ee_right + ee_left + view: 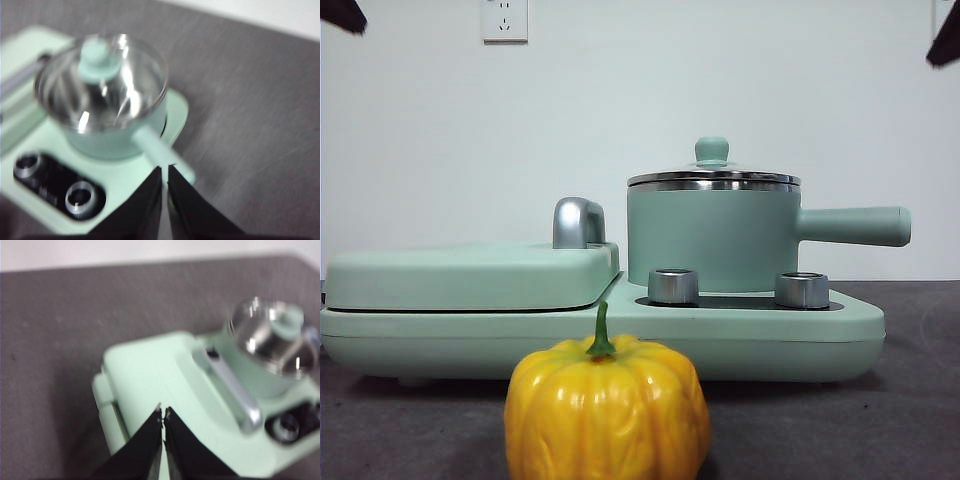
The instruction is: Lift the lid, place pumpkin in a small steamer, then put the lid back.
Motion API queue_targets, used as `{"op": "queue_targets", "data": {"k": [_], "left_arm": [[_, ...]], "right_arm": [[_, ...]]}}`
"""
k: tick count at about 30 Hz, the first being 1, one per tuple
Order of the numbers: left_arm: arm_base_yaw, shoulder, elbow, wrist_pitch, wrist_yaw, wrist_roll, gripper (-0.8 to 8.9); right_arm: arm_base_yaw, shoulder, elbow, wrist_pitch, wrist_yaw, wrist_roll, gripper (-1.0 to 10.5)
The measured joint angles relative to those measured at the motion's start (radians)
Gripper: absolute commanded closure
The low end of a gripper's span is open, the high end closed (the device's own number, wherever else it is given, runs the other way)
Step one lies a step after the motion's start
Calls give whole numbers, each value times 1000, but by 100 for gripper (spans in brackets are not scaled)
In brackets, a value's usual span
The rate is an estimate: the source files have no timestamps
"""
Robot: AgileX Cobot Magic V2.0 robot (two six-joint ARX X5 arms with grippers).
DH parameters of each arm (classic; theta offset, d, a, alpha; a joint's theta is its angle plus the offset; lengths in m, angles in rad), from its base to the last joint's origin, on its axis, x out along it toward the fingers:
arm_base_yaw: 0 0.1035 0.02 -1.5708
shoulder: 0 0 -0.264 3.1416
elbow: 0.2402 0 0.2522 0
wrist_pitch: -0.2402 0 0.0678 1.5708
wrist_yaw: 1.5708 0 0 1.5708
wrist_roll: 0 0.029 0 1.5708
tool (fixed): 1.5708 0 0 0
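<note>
The yellow-orange pumpkin (607, 410) with a green stem stands on the table in front of the cooker, close to the front camera. The mint-green small steamer (712, 238) sits on the cooker's right side, its long handle (855, 225) pointing right. The glass lid (713, 178) with its mint knob (99, 60) rests on the steamer (120, 135). My left gripper (163, 413) hovers shut above the flat griddle cover (150, 375). My right gripper (164, 170) hovers shut above the steamer's handle. Both arms show only as black tips at the front view's top corners.
The mint-green cooker base (760, 335) carries a flat griddle cover (470, 275) with a chrome handle (577, 222) on its left and two steel dials (673, 286) below the steamer. Grey table surface lies around it. A white wall with a socket stands behind.
</note>
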Motion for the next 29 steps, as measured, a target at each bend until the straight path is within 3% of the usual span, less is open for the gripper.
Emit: {"op": "queue_targets", "data": {"k": [4,7,9,16,29], "left_arm": [[-38,25,2,-47,0,139,782],[-55,31,2,-43,0,191,586],[-63,31,2,-39,0,204,511],[-111,33,2,10,0,221,509],[-322,227,6,328,0,220,510]], "right_arm": [[31,4,0,-37,0,-92,905],[46,3,0,-39,0,-146,739],[51,3,0,-40,-1,-159,670],[63,3,0,-40,2,-170,670],[64,3,0,-2,3,-171,670]]}}
